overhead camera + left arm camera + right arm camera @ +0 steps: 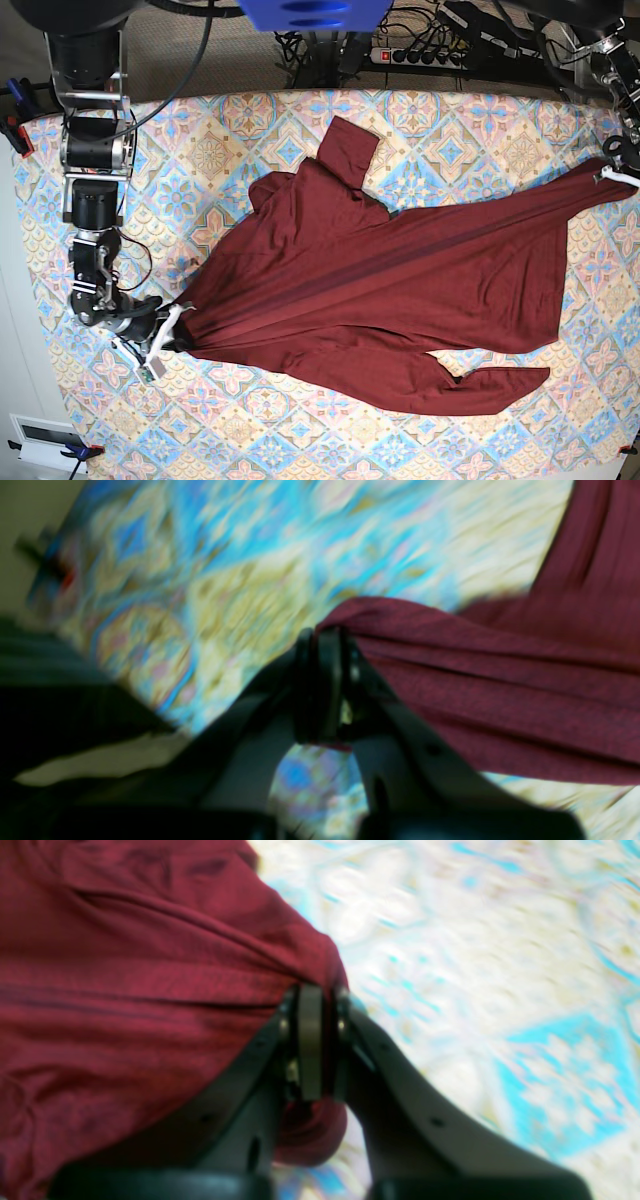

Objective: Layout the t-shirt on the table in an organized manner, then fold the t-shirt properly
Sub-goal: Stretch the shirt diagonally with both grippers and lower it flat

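Observation:
The dark maroon t-shirt [380,280] lies stretched across the patterned table [300,430], pulled taut between both arms. My right gripper [178,318] is at the view's left, shut on a bunched corner of the t-shirt [150,980]; in the right wrist view the gripper [315,995] pinches the cloth between its tips. At the far right edge, my left gripper [612,172] is shut on the opposite corner, seen up close in the left wrist view, where the gripper [327,640] clamps the t-shirt [500,680]. One sleeve [345,150] points to the back, another [490,385] trails at the front.
A loose cable lies at the table's front left corner. Clamps [15,125] hold the cloth at the left edge. Bare patterned cloth shows along the front [250,440] and back left [200,140].

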You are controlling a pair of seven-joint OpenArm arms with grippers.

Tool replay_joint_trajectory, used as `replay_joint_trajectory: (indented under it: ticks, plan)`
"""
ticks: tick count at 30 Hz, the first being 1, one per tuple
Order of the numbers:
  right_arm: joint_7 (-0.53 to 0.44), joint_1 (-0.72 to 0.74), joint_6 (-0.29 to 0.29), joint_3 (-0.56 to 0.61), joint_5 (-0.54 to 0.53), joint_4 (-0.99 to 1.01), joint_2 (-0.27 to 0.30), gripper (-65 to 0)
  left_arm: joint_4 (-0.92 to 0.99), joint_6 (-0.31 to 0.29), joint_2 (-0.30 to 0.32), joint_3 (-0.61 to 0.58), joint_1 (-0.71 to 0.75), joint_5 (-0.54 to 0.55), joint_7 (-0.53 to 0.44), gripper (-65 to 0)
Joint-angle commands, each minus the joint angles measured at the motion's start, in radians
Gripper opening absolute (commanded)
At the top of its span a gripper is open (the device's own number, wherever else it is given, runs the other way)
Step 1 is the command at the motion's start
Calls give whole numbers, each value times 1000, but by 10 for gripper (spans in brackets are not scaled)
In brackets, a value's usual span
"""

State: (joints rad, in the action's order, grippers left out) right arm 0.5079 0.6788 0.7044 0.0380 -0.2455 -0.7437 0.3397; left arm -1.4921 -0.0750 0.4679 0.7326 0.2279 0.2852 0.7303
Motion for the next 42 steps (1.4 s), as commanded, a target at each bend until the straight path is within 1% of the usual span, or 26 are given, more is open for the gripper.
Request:
replay_joint_trajectory:
  ticks: [1,4,5,6,10,11,13,14,16,18,20,23,25,26,27,31,34,35,37,40,42]
  plan:
    - [-44,49,-13,-3,-18,-15,26,-650,-15,11,12,-14,-23,-13,-15,-628]
    - [-70,51,-19,-5,-16,-15,54,-650,-15,11,4,-71,-49,-14,-13,-628]
    - [-74,60,-22,-8,-2,-15,58,-650,-15,11,1,-90,-54,-14,-13,-628]
    - [-81,74,-39,-10,30,-15,60,-650,-15,11,-14,-109,-63,-14,-13,-628]
    - [-151,85,-190,-11,202,-15,60,-648,-15,11,-57,-129,-92,-16,-13,-628]
    - [-165,85,-210,-7,245,-15,60,-645,-15,11,-68,-129,-100,-17,-13,-628]
    - [-170,85,-228,-3,303,-15,58,-619,-15,11,-88,-130,-111,-22,-11,-628]
    - [-168,85,-230,-2,328,-15,58,-597,-15,11,-96,-130,-111,-22,-10,-628]
    - [-167,85,-230,-2,369,-17,58,-532,-17,11,-102,-130,-114,-16,16,-628]
    - [-165,77,-230,0,378,-17,58,-476,-17,11,-102,-130,-114,-14,31,-628]
    - [-140,57,-226,0,380,-18,57,-452,-17,11,-102,-130,-114,-14,31,-628]
    - [-116,20,-225,0,380,-30,57,-456,-18,10,-102,-130,-112,-13,35,-628]
    - [-93,-14,-222,0,380,-79,55,-457,-18,10,-102,-130,-112,-13,36,-628]
    - [-73,-55,-210,-2,378,-127,55,-457,-18,10,-102,-130,-112,-13,36,-628]
    - [-55,-106,-183,-2,366,-187,55,-457,-18,10,-102,-130,-111,-13,36,-628]
    - [68,-284,-99,-2,309,-466,55,-457,-18,10,-102,-130,-111,-13,36,-628]
    - [113,-396,-79,-8,309,-598,52,-457,-18,10,-102,-135,-114,-13,36,-628]
    - [113,-419,-79,-8,309,-620,49,-457,-18,10,-102,-147,-115,-13,36,-628]
    - [114,-434,-79,-11,309,-629,25,-457,-18,10,-102,-179,-115,-13,31,-628]
    - [113,-433,-79,-13,308,-597,19,-457,-20,10,-100,-203,-115,-13,30,-628]
    - [111,-433,-79,-36,308,-567,12,-457,-20,10,-100,-203,-115,-13,30,-628]
